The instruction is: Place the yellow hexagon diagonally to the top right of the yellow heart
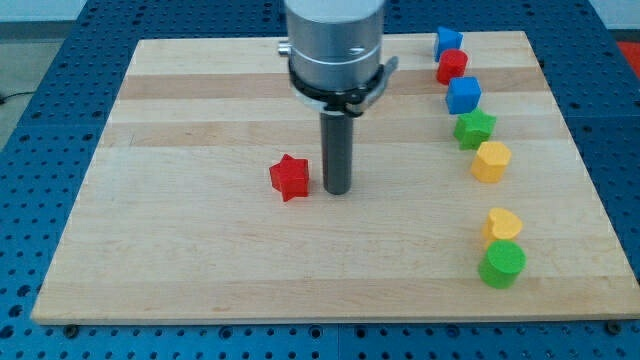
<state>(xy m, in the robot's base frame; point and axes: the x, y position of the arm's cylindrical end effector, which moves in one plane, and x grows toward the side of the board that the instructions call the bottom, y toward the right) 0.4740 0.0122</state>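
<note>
The yellow hexagon (491,161) lies at the view's right, above the yellow heart (502,225), with a gap between them. My tip (338,190) rests on the board near the middle, just right of a red star (290,177) and far left of both yellow blocks. The rod hangs from the grey arm head at the view's top.
A column of blocks runs down the view's right: a blue block (448,41), a red block (452,66), a blue block (463,95), a green star (475,127), then the hexagon. A green cylinder (501,264) sits just below the heart. The wooden board (200,250) lies on a blue pegboard.
</note>
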